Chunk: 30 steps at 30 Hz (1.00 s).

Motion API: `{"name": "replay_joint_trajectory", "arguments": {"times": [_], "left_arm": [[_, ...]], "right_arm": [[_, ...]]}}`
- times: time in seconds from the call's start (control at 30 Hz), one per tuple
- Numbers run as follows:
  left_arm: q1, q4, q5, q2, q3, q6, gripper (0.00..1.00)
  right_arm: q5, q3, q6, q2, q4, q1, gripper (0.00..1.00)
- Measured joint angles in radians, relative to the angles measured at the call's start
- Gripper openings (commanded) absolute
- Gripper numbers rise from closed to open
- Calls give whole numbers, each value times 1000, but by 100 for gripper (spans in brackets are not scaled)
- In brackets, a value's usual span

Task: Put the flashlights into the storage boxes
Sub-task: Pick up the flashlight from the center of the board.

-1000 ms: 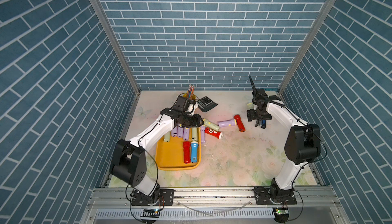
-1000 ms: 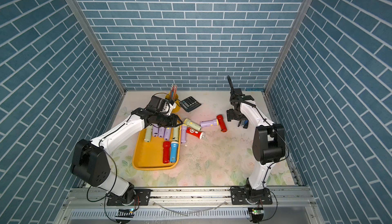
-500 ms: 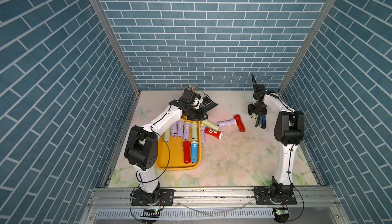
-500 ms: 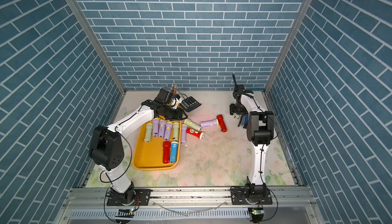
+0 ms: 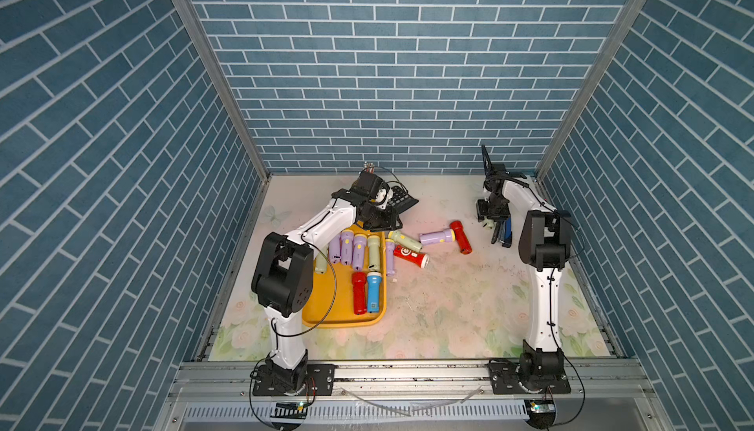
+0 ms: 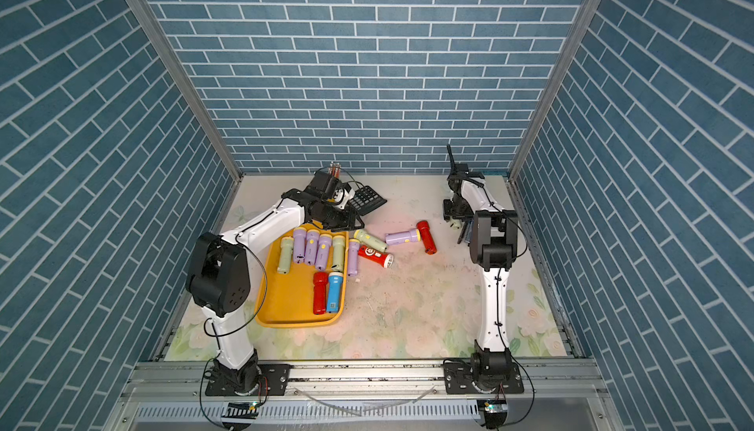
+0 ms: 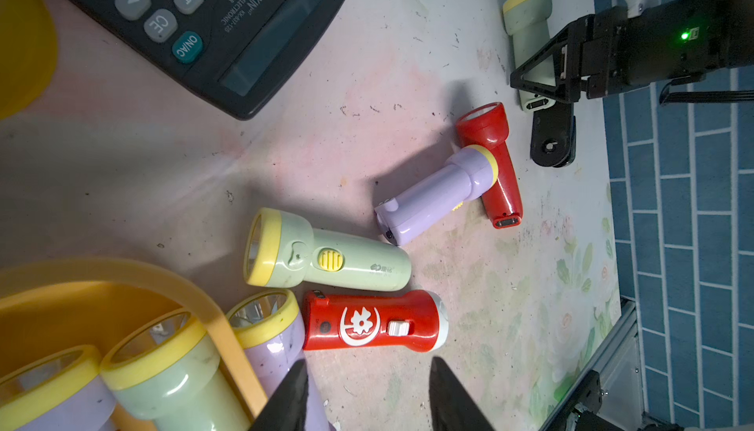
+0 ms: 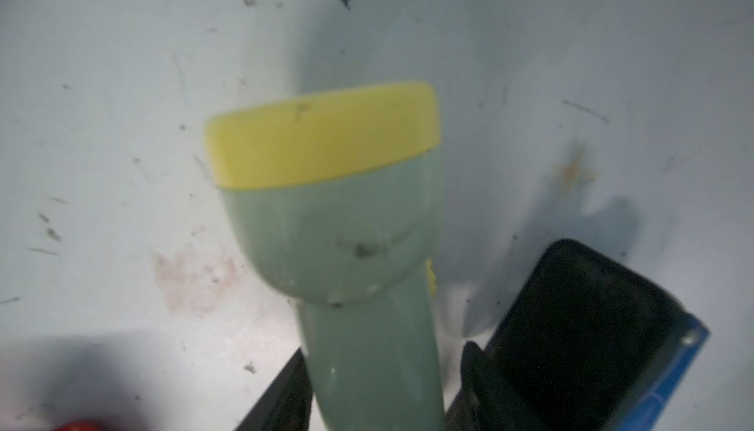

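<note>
7 flashlights [image 5: 359,251] sit in the tray [image 5: 330,306] centre-left, 5 loose flashlights [image 5: 436,237] mid-frame, right gripper [image 8: 383,351] closing on a green flashlight [image 8: 326,204] far right, left gripper [image 7: 367,363] jaws apart, empty, at tray's upper-right corner.

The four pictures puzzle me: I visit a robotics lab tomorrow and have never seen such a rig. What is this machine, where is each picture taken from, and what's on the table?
Two white robot arms stand at a table's edge, each ending in a claw. Both wide pictures come from one camera head overhead; both close-ups come from cameras on the arms' wrists. An orange tray holds seven flashlights; others lie loose on the table, near a calculator and a stapler. The left claw is open and empty. The right claw straddles a pale green flashlight; whether it grips yet is unclear.
</note>
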Motion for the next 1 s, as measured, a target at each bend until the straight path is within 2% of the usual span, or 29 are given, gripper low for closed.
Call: {"name": "replay_joint_trajectory", "arguments": {"times": [0.2,0.47,0.63,0.8,1.0], "left_arm": [[-6,-6,0,0,11,-2,48],[-8,3,-3,-15,-9,-4,48],[-11,24,-5,-89,-66,-18,48],[-25,62,0,-188,-106,-27,48],[-41,160,32,-304,-204,-72,48]], "right_arm": [[11,0,-6,3,-15,-1,37],[-38,-29,-4,-24,-6,-1,31],[-117,-198,19,-196,55,2,29],[-209,-416,69,-469,187,19,27],[-275,-695,113,-742,364,121,26]]}}
